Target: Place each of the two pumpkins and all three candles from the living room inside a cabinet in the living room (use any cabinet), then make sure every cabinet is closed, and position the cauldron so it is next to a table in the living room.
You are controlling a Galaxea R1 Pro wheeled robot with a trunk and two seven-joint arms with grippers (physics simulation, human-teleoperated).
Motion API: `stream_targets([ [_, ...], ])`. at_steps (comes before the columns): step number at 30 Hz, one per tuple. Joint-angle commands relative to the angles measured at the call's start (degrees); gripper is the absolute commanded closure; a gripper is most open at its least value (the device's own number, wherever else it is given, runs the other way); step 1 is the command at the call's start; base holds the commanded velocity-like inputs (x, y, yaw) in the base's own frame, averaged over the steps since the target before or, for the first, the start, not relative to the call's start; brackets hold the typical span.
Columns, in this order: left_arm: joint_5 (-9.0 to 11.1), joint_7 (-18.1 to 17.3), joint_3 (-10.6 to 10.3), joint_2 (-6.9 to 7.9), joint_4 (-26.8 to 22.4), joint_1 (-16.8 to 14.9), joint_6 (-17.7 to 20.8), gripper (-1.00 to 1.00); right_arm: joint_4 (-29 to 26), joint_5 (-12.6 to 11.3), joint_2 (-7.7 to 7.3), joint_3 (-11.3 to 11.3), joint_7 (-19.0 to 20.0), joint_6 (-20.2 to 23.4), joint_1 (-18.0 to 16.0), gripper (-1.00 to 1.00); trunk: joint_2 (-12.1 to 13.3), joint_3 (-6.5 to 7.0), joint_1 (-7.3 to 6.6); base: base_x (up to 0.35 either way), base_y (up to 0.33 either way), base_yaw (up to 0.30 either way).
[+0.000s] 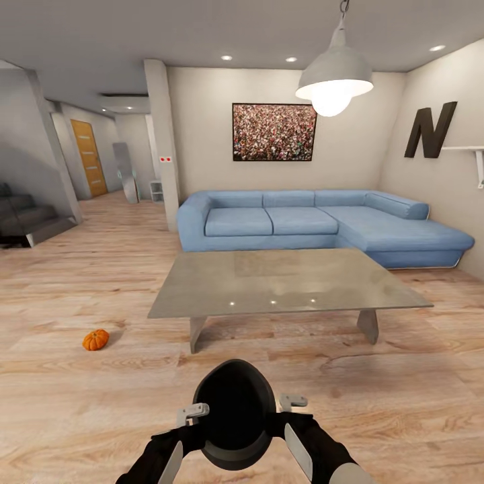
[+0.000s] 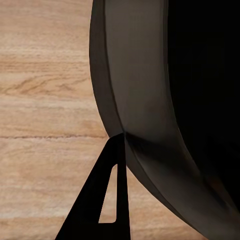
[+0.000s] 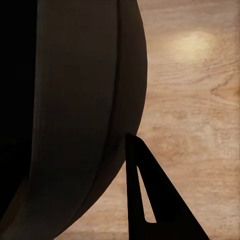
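Observation:
The cauldron [image 1: 235, 411], a dark round pot with its mouth facing the camera, hangs low in front of me above the wooden floor. My left gripper [image 1: 193, 411] grips its left rim and my right gripper [image 1: 294, 403] its right rim, both shut on it. In the left wrist view one dark finger [image 2: 100, 200] lies against the cauldron's outer wall [image 2: 150, 90]. The right wrist view likewise shows a finger [image 3: 160, 210] beside the wall [image 3: 85, 100]. The glass-topped table [image 1: 289, 282] stands just ahead. One orange pumpkin [image 1: 95, 340] lies on the floor to the table's left. The candles and cabinet are out of view.
A blue corner sofa [image 1: 316, 225] stands behind the table against the back wall. A pendant lamp [image 1: 334, 77] hangs above the table. Dark stairs [image 1: 23, 218] rise at the far left, and a hallway with an orange door [image 1: 89, 158] runs back on the left.

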Motion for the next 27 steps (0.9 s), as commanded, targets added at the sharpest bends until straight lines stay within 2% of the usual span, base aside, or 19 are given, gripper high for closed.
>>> stream_targets([
  [1, 3.59, -0.27, 0.20, 0.03, 0.03, 0.00, 0.00, 1.00, -0.21, -0.74, 0.00, -0.29, 4.67, -4.60, -0.02, 1.00, -0.01, 0.01, -0.01, 0.027, 0.000, 0.053],
  [10, 3.59, -0.26, 0.59, 0.03, 0.03, 0.00, 0.01, 1.00, -0.23, -0.73, 0.00, -0.24, 4.67, -4.60, -0.03, 1.00, -0.01, 0.01, -0.01, 0.127, 0.000, 0.197],
  [27, 3.59, -0.26, 0.64, 0.03, 0.03, 0.00, 0.01, 1.00, -0.23, -0.73, 0.00, -0.26, 4.66, -4.60, -0.04, 1.00, -0.01, 0.01, -0.01, 0.225, 0.000, 0.011],
])
